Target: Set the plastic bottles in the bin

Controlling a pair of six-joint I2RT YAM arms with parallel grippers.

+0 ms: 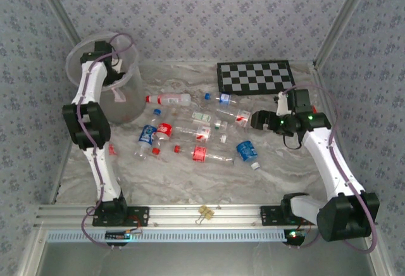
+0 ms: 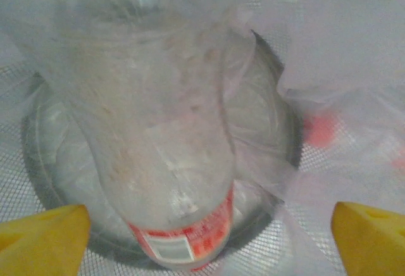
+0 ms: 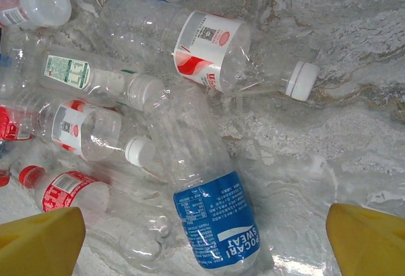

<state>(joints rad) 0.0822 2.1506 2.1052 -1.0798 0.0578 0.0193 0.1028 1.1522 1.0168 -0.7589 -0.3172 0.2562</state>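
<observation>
Over the bin (image 1: 128,102), at the far left corner of the worktop (image 1: 190,190), the left hand (image 2: 210,226) is held with its yellow fingers (image 2: 44,235) spread wide. Between them, but touched by neither, a red-labelled bottle (image 2: 164,162) is seen lower down inside the frosted wall. It is judged to lie free in the bin, so the dropping step for this bottle seems to be at its end.

Most of the plastic bottles (image 1: 190,130) are scattered flat on the worktop, between the bin and the right arm, some touching or crossing each other. Much of the task is therefore left to be done.

At the right edge of this group the right hand (image 1: 258,121) hovers, also opened wide and holding nothing. Just under it a blue-labelled bottle (image 3: 218,225) is seen, lying against a clear bottle with a white cap.

For the next move, the left hand should be lifted clear of the rim before it is brought back to the pile. The right hand should be lowered across the body of the blue-labelled bottle and closed gently, because thin plastic is easily squeezed and may slip.
</observation>
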